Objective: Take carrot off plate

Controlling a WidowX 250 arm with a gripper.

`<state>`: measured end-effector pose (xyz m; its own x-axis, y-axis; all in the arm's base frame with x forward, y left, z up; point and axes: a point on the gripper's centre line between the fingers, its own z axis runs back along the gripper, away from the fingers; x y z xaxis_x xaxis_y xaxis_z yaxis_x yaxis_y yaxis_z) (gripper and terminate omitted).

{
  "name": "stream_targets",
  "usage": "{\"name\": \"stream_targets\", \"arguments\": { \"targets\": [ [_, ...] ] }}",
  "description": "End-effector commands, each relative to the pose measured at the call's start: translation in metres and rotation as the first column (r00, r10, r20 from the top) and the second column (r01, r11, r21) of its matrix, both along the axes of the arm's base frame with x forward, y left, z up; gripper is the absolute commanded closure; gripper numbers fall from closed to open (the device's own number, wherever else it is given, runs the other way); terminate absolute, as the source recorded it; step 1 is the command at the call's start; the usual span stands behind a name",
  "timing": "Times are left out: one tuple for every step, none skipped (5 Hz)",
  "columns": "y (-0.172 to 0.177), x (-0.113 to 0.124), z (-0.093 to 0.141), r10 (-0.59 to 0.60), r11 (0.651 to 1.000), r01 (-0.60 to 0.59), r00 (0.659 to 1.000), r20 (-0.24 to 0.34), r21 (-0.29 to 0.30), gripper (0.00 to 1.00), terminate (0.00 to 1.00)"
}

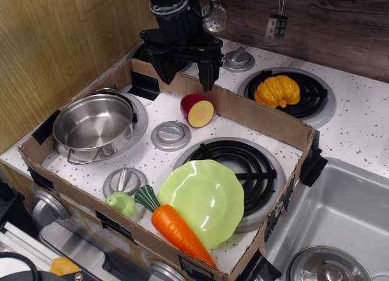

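Observation:
The orange carrot [176, 231] with a dark green stem lies along the front left edge of the lime-green scalloped plate [209, 193], its tip pointing to the front right. Part of it rests on the plate's rim. The plate sits tilted on the front right burner. My black gripper [185, 74] hangs at the back of the stove, far behind the plate. Its fingers are spread apart and hold nothing.
A cardboard wall [243, 107] rings the stove top. A steel pot [92, 126] stands at the left. A red and yellow toy fruit half [197, 110] lies near the gripper. A pumpkin [277, 90] sits on the back right burner. A pale green toy vegetable [121, 203] lies beside the carrot's stem. A sink [340, 226] is at the right.

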<state>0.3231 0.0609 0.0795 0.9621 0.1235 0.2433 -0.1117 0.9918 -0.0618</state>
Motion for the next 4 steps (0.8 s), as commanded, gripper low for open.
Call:
{"name": "stream_targets", "arguments": {
  "targets": [
    [0.000,0.000,0.000,0.000,1.000,0.000,1.000,0.000,0.000,0.00,0.00],
    [-0.006,-0.008,0.012,0.226,0.973,-0.226,0.974,0.001,-0.040,0.00,0.00],
    [-0.008,-0.014,0.014,0.287,0.958,-0.284,0.952,0.109,-0.046,0.00,0.00],
    [-0.017,-0.025,0.021,0.436,0.899,-0.430,0.896,0.084,-0.084,0.00,0.00]
  ]
}}
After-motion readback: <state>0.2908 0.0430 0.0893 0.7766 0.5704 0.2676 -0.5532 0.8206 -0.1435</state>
